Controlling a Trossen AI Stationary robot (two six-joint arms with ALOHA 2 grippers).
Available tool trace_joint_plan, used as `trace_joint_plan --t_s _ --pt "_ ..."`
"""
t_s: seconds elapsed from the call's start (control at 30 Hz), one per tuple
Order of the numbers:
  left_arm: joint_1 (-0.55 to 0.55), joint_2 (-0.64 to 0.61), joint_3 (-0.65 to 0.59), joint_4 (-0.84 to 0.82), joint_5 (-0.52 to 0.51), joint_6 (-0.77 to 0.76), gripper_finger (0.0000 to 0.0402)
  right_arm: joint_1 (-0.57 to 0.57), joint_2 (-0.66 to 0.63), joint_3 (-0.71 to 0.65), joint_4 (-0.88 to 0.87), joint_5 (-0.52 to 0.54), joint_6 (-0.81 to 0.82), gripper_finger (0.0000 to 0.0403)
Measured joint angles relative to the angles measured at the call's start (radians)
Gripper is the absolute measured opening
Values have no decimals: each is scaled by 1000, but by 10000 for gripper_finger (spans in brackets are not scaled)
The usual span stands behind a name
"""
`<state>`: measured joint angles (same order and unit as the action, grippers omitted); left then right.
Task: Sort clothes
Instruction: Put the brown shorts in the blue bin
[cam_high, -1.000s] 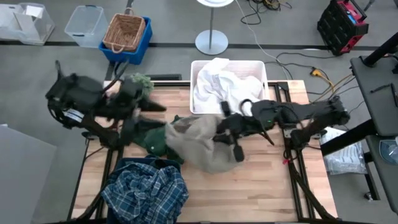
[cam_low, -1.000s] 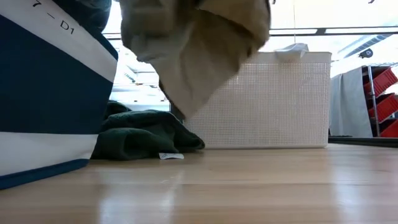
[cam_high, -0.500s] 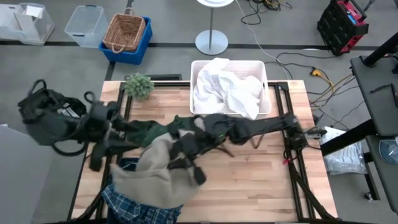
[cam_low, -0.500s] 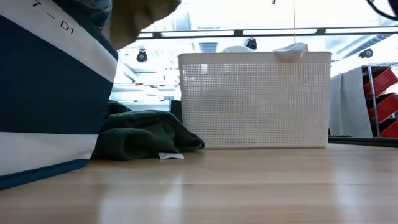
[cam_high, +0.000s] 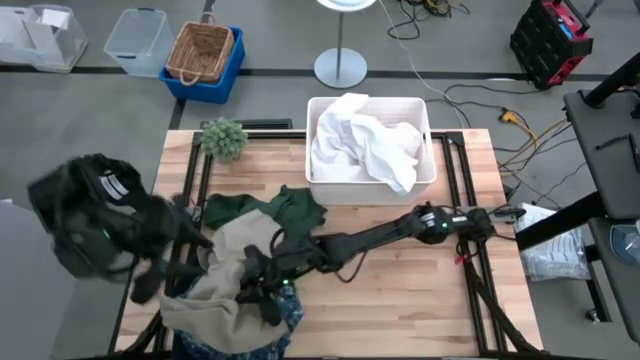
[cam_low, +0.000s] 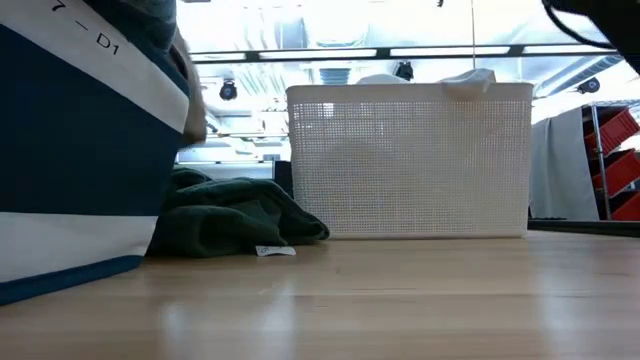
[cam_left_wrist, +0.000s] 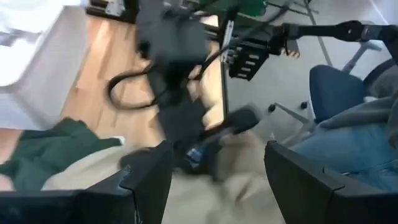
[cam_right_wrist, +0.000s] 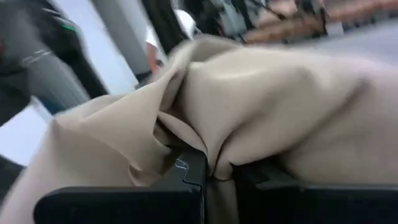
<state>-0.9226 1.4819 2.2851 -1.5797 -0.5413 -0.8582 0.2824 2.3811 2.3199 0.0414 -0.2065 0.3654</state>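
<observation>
Right pincer (cam_right_wrist: 217, 177) clamped on khaki garment (cam_right_wrist: 261, 106); left pincer (cam_left_wrist: 214, 171) agape; overhead, plaid beneath.

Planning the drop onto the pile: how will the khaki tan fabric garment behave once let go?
The khaki tan fabric garment, bunched in folds in the right gripper, is probably floppy. It would likely slump over the blue-and-white plaid garment and should neither roll nor slide far.
</observation>
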Motion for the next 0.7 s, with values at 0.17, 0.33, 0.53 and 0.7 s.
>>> trace_joint_plan --t_s 0.17,0.33,0.53,0.7 --pt "0 15 -142 10 42 -71 231 6 70 0 -75 50 74 24" --pt "0 23 -343 11 91 -235 231 18 84 2 -261 82 63 24" --pt "-22 30 -572 13 288 -426 231 41 41 0 -343 95 0 33" --pt "-59 26 -687 31 391 -448 231 66 -26 -2 -361 184 -80 43"
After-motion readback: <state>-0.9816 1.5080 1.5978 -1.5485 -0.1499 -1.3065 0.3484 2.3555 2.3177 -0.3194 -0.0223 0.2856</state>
